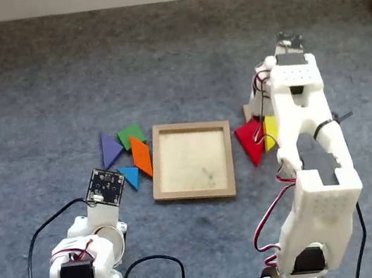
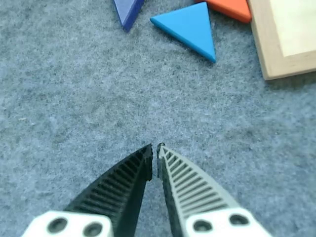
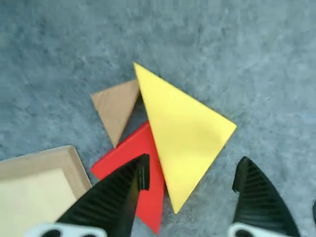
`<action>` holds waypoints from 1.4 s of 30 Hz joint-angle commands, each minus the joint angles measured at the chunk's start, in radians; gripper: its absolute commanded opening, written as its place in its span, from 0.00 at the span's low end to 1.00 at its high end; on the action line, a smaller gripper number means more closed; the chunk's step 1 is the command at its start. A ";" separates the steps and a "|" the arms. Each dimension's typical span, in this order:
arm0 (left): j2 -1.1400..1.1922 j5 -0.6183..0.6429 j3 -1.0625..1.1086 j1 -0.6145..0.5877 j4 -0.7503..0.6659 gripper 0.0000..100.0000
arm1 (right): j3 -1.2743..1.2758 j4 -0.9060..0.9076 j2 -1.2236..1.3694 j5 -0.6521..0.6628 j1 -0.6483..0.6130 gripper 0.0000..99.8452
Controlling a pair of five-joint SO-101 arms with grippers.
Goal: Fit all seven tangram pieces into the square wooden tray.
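- Watch your right gripper: its jaws stand wide apart either side of the yellow triangle, holding nothing
- Yellow seems to overlap the red triangle, though that's hard to be sure of from this angle, so a squeeze could pinch both or shove red along
- The tan triangle touches yellow's far corner, so any drag may knock it off too
- These are flat pieces on carpet, and your fingertips could skid over an edge instead of biting
- The tray sits mid-table with all seven pieces outside it
- Red and yellow lie just beside it at its 3 o'clock, while the purple triangle, green piece, orange piece and blue triangle cluster at its 9 o'clock
- Your right arm is stretched forward over the red-yellow pile, wrist pitched down
- Your left arm is folded back near the tray's 8 o'clock, with the left gripper low over bare carpet, its jaws closed tip to tip on nothing
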 commanded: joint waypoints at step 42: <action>-0.025 0.008 0.019 0.005 0.005 0.05 | -0.268 0.483 -0.305 0.143 -0.407 0.01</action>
